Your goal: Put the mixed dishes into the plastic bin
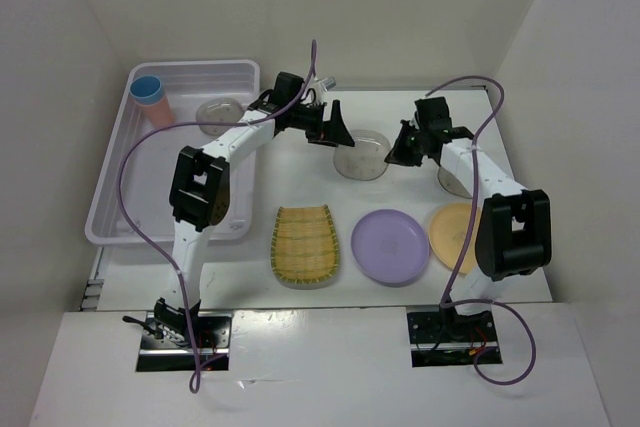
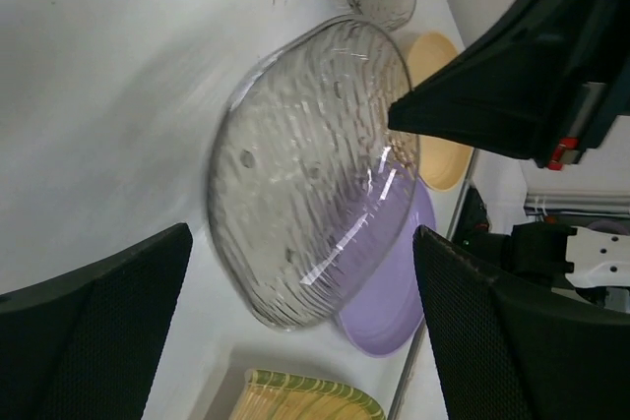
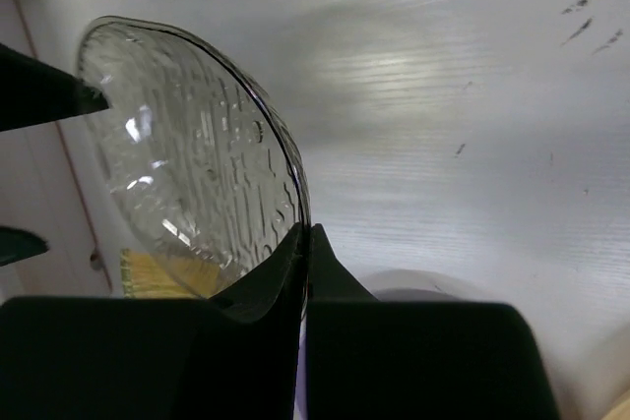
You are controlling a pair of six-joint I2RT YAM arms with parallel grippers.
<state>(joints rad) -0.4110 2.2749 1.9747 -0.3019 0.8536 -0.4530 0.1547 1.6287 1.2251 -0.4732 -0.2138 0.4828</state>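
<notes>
At the far left of the worktop (image 1: 330, 297) stands the plastic bin (image 1: 190, 65), its long axis running from near to far. In its far left corner a blue cup (image 1: 148, 89) sits nested in a pink cup (image 1: 160, 113), mouth up and leaning a little. A small translucent grey plate (image 1: 218, 110) lies flat at the bin's far right end.

Just right of the bin, the left gripper (image 1: 343, 132) points rightward with its jaws spread wide and nothing in them. Its wrist view shows one finger on each side of a second translucent grey plate (image 1: 362, 155) without touching it.

Near the front edge lies the yellow ribbed tray (image 1: 305, 244), long axis near to far and its broader end toward the arms. Beside it on the right is the round lilac plate (image 1: 390, 245).

The second grey plate is at the middle of the worktop, beyond the tray and the lilac plate. The right gripper (image 1: 395, 155) points leftward and pinches its right rim between closed fingers. Whether the plate still touches the worktop cannot be told.

Further right lies the orange plate (image 1: 447, 232), partly hidden by the right arm, and beyond it another translucent grey plate (image 1: 453, 184), also half covered.
</notes>
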